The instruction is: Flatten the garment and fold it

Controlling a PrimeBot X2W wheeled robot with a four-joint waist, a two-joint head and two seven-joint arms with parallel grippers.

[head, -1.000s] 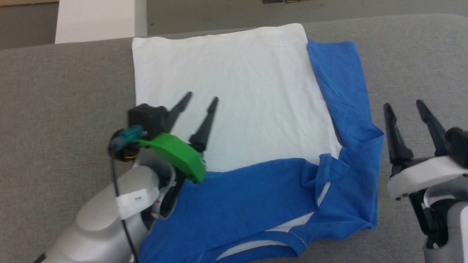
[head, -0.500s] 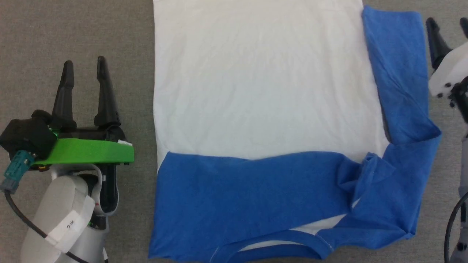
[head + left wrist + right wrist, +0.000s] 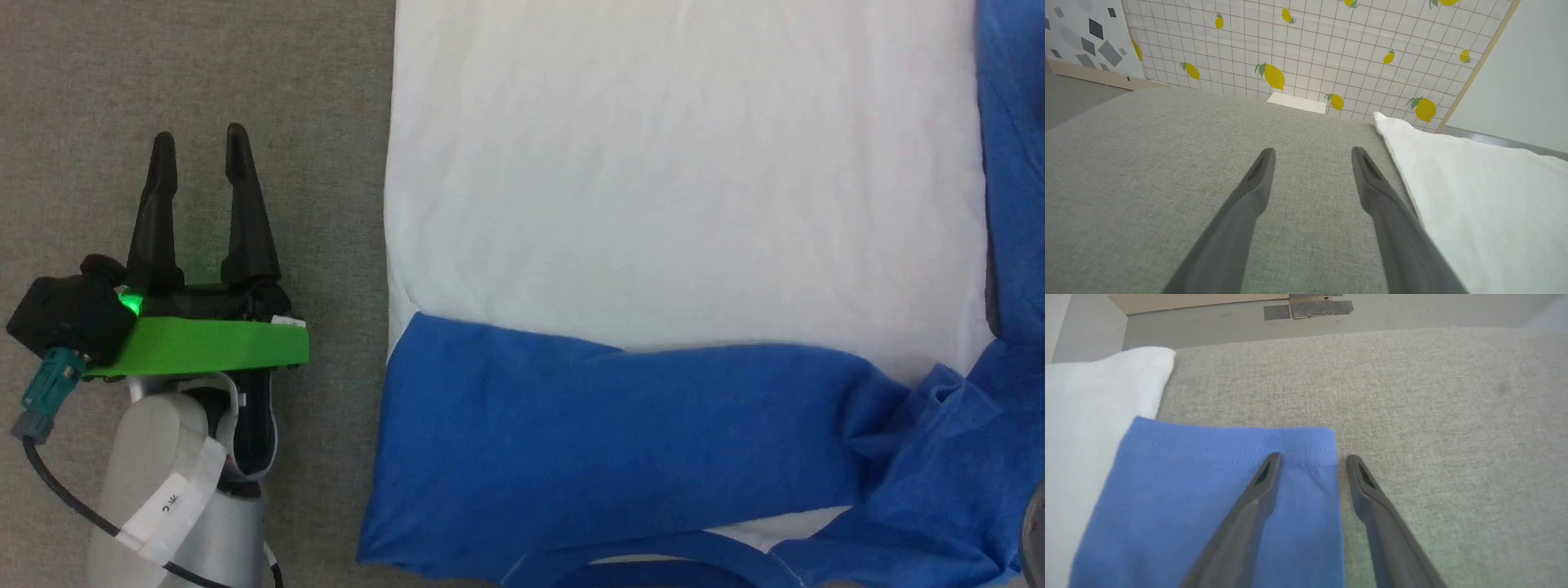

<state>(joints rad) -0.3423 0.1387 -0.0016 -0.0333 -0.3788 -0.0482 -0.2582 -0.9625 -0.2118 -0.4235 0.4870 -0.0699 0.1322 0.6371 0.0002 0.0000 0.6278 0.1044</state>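
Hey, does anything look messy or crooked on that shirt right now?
Yes: the garment is bunched at the blue shoulder, near the head view's lower right, where the fabric puckers into crumpled folds. The rest lies fairly smooth.

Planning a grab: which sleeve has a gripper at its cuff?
The sleeve along the shirt's right edge; the right gripper straddles its cuff edge. The other sleeve lies crosswise.

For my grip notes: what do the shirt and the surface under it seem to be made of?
The garment: probably thin cotton-like knit, matte; fine wrinkles, and a stitched hem on the blue sleeve. The grey surface: apparently coarse woven upholstery fabric, matte; speckled weave shows.
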